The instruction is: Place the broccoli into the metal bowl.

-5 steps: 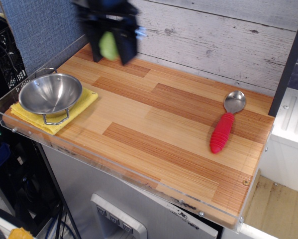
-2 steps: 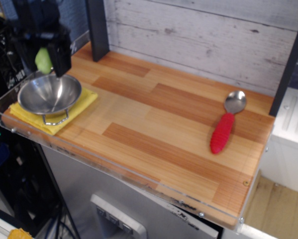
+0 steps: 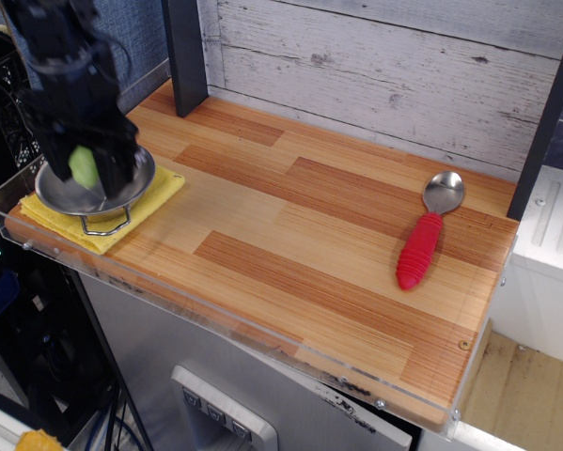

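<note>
Black robot gripper (image 3: 86, 169) clamped on small light-green broccoli floret (image 3: 83, 166), shiny round steel bowl (image 3: 135, 180) directly beneath, yellow cloth (image 3: 159, 196) under bowl

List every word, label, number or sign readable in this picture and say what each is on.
None can be read. The broccoli, the end effector holding it, the metal bowl, the yellow cloth, the red-handled spoon and the wooden tabletop show no lettering. The grey panel below the table has small marks too blurred to read.
</note>
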Tool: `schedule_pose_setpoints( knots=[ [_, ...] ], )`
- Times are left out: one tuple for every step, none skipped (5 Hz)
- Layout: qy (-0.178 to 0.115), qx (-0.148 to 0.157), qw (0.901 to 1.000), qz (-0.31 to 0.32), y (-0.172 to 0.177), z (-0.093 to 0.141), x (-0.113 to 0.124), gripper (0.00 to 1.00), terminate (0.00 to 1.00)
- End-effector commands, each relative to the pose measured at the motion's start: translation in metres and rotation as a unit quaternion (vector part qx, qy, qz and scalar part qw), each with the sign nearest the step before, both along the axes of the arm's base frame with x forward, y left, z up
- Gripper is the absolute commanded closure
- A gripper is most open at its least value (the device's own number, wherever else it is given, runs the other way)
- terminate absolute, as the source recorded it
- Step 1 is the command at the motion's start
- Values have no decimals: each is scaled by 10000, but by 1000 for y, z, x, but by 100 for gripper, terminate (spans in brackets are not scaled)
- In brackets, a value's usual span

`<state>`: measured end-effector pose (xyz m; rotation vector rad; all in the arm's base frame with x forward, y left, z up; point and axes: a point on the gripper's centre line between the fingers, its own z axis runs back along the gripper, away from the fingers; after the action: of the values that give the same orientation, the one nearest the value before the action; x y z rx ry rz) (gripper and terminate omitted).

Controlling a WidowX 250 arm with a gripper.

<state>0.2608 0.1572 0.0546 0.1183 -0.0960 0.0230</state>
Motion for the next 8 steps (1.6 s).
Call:
schedule_pose_setpoints(
  knots=[
    [-301,116,9994,118,23,-8,9,100,0],
    [-250,104,9994,207,34,-7,19,100,0],
    [-181,62,9995,267,40,-9,20,100,0],
    [-112,76,9997,201,36,-6,21,0,0],
    [-144,119,9998,121,32,0,20,0,0],
    [-139,107,9998,-30,26,13,18,0,0],
    [-209,-82,9996,-149,11,43,16,0,0],
    [-275,-199,9993,-161,-11,77,12,0,0]
  ],
)
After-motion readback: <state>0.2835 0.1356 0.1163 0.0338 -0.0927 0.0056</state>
